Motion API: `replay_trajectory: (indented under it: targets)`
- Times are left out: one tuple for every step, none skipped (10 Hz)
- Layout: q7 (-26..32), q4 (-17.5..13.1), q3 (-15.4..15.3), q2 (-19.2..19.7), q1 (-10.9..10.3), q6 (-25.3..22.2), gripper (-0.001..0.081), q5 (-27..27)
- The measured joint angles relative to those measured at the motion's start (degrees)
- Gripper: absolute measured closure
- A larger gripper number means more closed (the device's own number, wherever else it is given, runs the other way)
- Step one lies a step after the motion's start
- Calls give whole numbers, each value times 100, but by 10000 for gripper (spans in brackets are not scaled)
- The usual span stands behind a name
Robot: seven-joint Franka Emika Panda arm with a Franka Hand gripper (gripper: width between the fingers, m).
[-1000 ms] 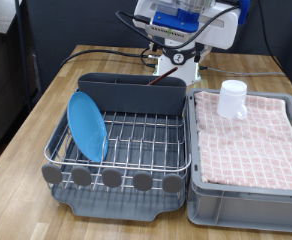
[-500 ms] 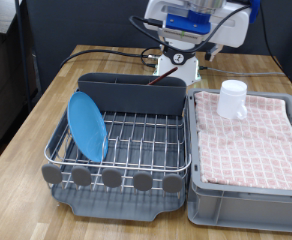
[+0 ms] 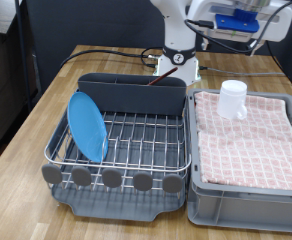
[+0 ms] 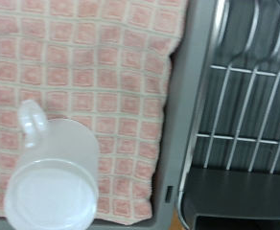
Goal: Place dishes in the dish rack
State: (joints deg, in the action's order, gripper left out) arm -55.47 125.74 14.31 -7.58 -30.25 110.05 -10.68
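Rack [image 3: 121, 150] on bench [image 3: 31, 130] at exterior view's left, round grey discs along near edge, tall grey compartment at far end. Blue plate [image 3: 87, 125] stands on edge in rack's left side. Crate [image 3: 248, 205] just right of rack, lined with checked cloth [image 3: 251, 140]. White mug [image 3: 233, 98] upside down on cloth at far end, handle visible in wrist view [image 4: 52, 177]. Pincer high above mug, at exterior view's top right; fingers fully open. Brown handle sticks up from rack's far compartment; cannot tell whether it is the spoon's.
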Motion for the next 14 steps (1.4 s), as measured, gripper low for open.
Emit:
replay_trajectory:
  targets:
    - [0, -4, -93, 1, -76, 25, 3, 77]
    - [-8, -5, -181, 2, -137, 59, 3, 173]
    - [-23, -5, -191, 3, -162, 81, 3, 204]
    - [-22, -5, -185, 3, -160, 74, 3, 196]
    - [-17, -5, -179, 4, -160, 74, 3, 196]
    - [-16, -7, -170, 8, -160, 65, 3, 196]
    - [1, -40, -161, 29, -160, 5, 3, 210]
    - [41, -92, -158, 69, -160, -8, 3, 230]
    - [59, -150, -162, 130, -160, -68, 3, 233]
    - [118, -237, -163, 235, -160, -234, 3, 321]
    - [193, -331, -160, 396, -160, -384, 3, 472]
    - [238, -420, -160, 598, -161, -513, 3, 572]
    - [265, -481, -165, 808, -161, -555, 3, 603]
    - [274, -520, -173, 1006, -161, -562, 3, 627]
